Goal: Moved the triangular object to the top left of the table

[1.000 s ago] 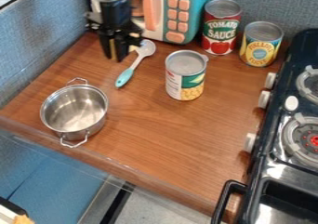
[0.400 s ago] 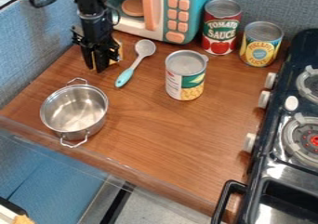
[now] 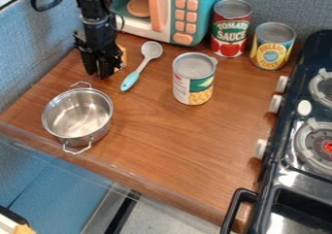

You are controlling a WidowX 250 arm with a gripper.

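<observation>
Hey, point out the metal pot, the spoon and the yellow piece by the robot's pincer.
Metal pot [image 3: 77, 119]: camera view, on its inside bottom.
Spoon [image 3: 130, 80]: camera view, on its turquoise handle.
Yellow piece [image 3: 123, 53]: camera view, on its uncovered right part.

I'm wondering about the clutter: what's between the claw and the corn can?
A turquoise-handled spoon lies between them in the camera view, and a yellow piece shows right beside the claw.

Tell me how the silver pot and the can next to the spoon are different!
The pot is wide and low, but the can is narrower and taller. The pot is plain silver outside, while the can has colorful sides. Both are round and stand upright on the table.
</observation>
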